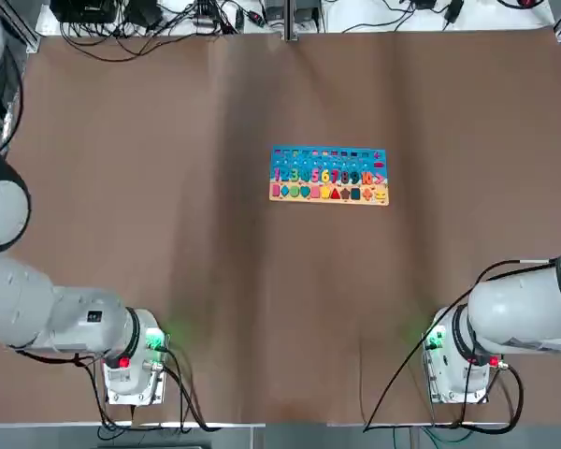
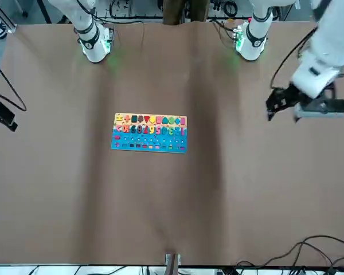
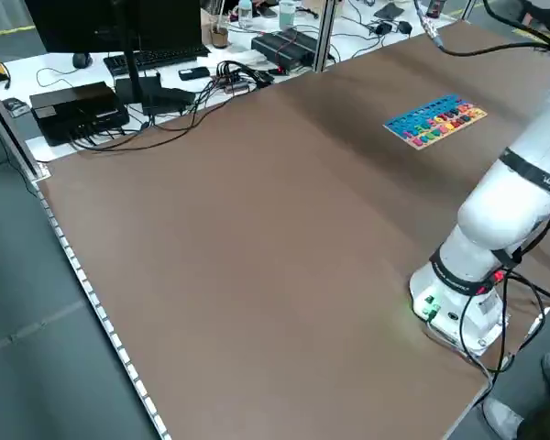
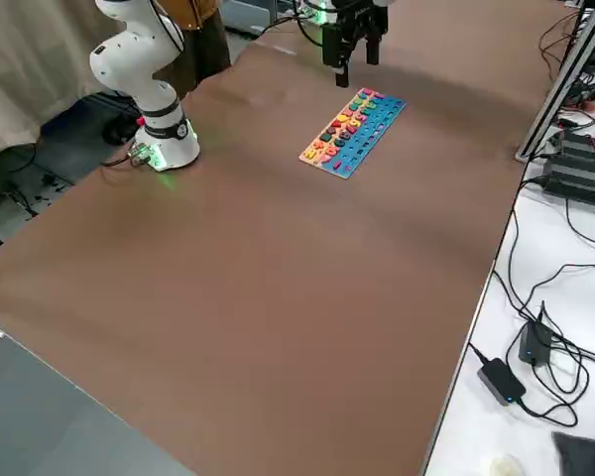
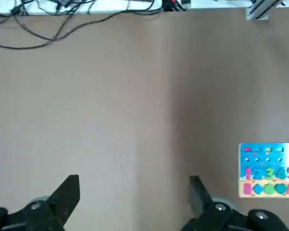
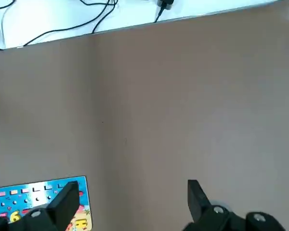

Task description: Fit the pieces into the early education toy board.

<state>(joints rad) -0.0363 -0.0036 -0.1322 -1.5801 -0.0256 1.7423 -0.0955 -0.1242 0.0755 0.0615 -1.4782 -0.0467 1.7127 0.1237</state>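
Brown desk [image 1: 168, 187] everywhere from the top, board [image 1: 329, 175] alone mid-desk, well off every edge. Front view: left hand [image 2: 281, 106] hovers off to one side. Wrist views: left hand and right hand [image 6: 127, 204] both spread wide, empty.

a wide desk [image 3: 257, 238] covered in plain brown sheeting fills the room's middle. beyond its far edge a white bench [image 3: 101, 73] carries black tangled cables [image 3: 179, 92], a black keyboard [image 3: 156, 57] and black boxes [image 3: 78, 108]. grey floor [image 3: 37, 321] lies beside it, with a beige curtain [image 4: 20, 59] opposite.
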